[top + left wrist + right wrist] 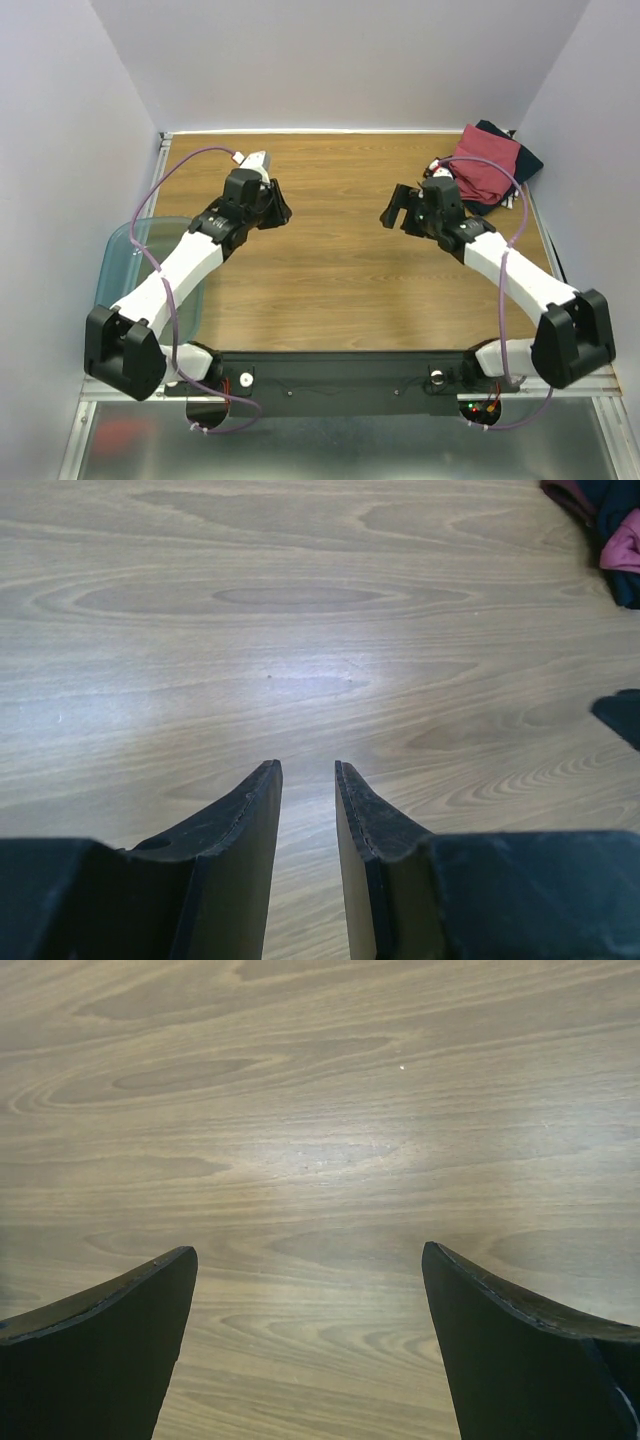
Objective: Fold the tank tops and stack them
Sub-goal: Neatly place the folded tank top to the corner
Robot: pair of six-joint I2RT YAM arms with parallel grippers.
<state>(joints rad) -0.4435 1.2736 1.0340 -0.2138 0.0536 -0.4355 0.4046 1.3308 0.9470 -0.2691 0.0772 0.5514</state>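
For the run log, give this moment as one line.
left end effector: narrow gap, empty | right end effector: open, empty | maroon top: on navy top, far right corner

The maroon tank top [487,162] lay on top of the navy tank top [528,160] in the far right corner of the table [330,270], the pile reaching the right edge. The right pincer [396,212] hung over the table near that pile, on its middle side, with its fingers parted and nothing between them. The left pincer [280,208] hung over the far left part of the table. A translucent teal bin [120,262] sat at the left edge, partly beneath the left arm [180,265].
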